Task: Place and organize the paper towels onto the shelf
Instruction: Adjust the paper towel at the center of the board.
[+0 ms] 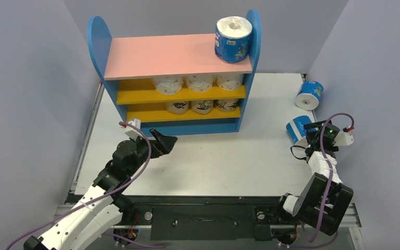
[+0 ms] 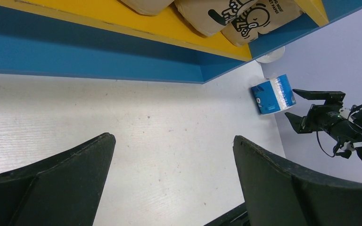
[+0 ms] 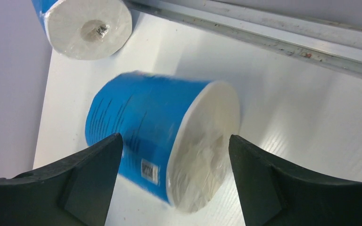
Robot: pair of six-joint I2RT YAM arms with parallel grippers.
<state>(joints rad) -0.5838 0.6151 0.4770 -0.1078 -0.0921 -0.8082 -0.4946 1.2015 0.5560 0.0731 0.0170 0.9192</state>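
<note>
The shelf (image 1: 161, 54) stands at the back of the table. One blue-and-white paper towel roll (image 1: 233, 40) stands upright on its pink top at the right end. Three white dotted rolls (image 1: 199, 82) fill the upper yellow board and three tan cartoon rolls (image 1: 202, 106) the lower one. Two more blue rolls lie on their sides at the right: a far one (image 1: 309, 95) and a near one (image 1: 298, 129). My right gripper (image 3: 174, 137) is open, its fingers either side of the near roll (image 3: 141, 127), which looks blurred. My left gripper (image 2: 173, 137) hangs open and empty over bare table before the shelf.
Grey walls close in on the left, back and right, and the far blue roll (image 3: 85, 26) lies close to the right wall. A metal rail (image 3: 264, 33) runs along the table's edge beside the rolls. The shelf's blue base (image 2: 75, 52) is just ahead of my left gripper.
</note>
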